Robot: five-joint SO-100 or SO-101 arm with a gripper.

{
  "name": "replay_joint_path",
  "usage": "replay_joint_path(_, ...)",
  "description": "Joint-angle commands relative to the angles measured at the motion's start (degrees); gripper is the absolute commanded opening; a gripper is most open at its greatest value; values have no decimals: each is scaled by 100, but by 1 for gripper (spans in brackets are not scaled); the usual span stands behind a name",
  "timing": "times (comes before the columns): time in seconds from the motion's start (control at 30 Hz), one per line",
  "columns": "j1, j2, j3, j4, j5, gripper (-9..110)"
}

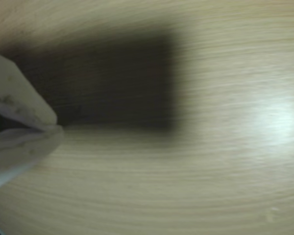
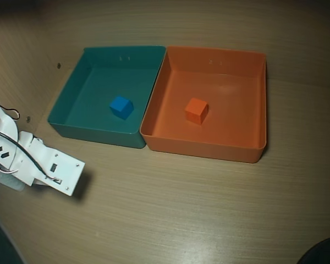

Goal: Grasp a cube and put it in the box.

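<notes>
- Cube (image 2: 196,110): small, plain orange, matte faces, its top a shade lighter than its sides; it sits on the floor of the box (image 2: 247,137), a little left of the middle in the overhead view, clear of all four walls
- Box: large, shallow, orange plastic with sloping walls, nearly the same hue as the cube inside it
- Count of cubes: two, the orange one and a blue cube (image 2: 121,106) of like size
- Count of trays: two, the orange box and a teal box (image 2: 77,104) of similar size, standing side by side with their neighbouring walls touching or nearly so; the blue cube rests in the teal one
- Arm (image 2: 38,165): one, white, at the left edge of the overhead view, over bare wooden table (image 2: 181,209) and well apart from the orange cube
- Gripper (image 1: 51,128): seen close up in the blurred wrist view, entering from the left; its two pale fingers (image 1: 19,100) meet at the tips with only a thin dark seam between them, so it looks closed with nothing in its grasp
- Wrist view otherwise shows wood grain, a dark rectangular shadow (image 1: 112,83) and a bright glare patch (image 1: 279,122); neither cube nor either tray appears there
</notes>
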State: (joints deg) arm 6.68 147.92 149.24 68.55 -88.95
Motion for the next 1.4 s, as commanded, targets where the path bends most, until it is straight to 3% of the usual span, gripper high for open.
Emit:
replay_joint_path(0.0, -35, 1301, 923, -53, -44, -6)
replay_joint_path(0.4, -53, 4254, 3278, 53, -44, -6)
replay_joint_path(0.57, -246, 4359, 3261, 123, -26, -6)
replay_joint_path(0.77, -246, 4421, 3261, 1011, -35, -5)
replay_joint_path(1.37, -290, 4412, 3261, 896, -26, -5)
